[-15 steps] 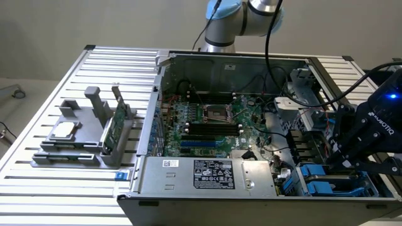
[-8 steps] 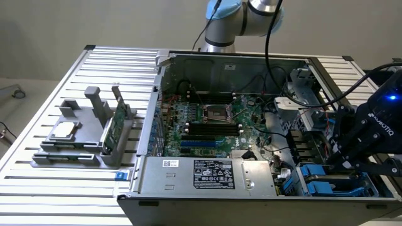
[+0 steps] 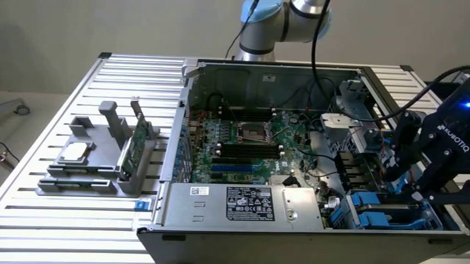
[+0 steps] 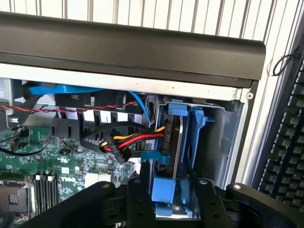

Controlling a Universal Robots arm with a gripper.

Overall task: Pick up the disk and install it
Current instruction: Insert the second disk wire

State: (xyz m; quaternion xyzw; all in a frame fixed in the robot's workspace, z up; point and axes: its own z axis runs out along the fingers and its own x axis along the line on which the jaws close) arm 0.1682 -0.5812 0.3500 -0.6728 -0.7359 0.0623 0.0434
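Straddling disk in bay | gripper parted, not clamping | keyboard beside case

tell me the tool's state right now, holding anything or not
Tool: open, fingers on either side of the blue plastic carrier of the silver-grey hard drive, which sits in the computer case's drive bay; not clamped on it.

White "ROBOTIQ" lettering stands on the black tool; the power supply's label print cannot be read.
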